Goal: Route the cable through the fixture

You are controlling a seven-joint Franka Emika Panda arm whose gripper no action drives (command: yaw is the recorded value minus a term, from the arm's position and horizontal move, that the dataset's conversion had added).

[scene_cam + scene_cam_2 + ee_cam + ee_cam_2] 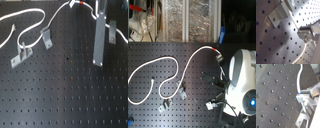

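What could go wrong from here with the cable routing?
1. The cable lies in loose loops on the board; pulling one part may drag the rest out of place.
2. The brackets stand close together near a loop, so the cord could snag on the wrong one.
3. The gripper holds the cable, and the red band sits at the frame edge, making regrasp uncertain.

Black perforated board as work surface, clear plastic storage bins behind it, dim light
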